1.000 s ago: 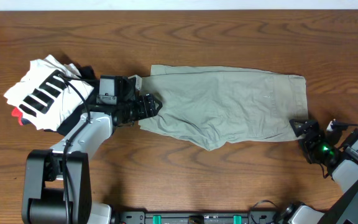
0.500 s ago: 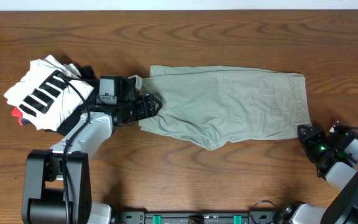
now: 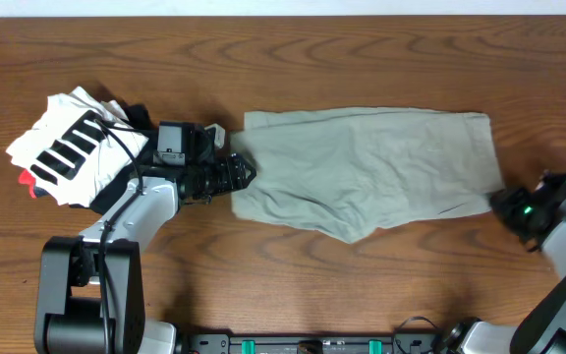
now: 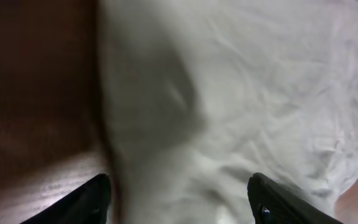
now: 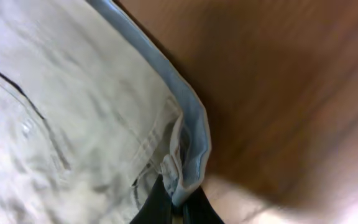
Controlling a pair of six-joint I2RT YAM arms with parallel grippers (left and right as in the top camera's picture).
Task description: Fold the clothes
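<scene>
Overhead top-down; wrist views close on shorts (image 3: 362, 167).

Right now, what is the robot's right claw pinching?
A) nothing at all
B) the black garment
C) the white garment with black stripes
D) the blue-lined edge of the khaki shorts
D: in the right wrist view, the right gripper is closed on the khaki shorts at their pale blue lining.
</scene>
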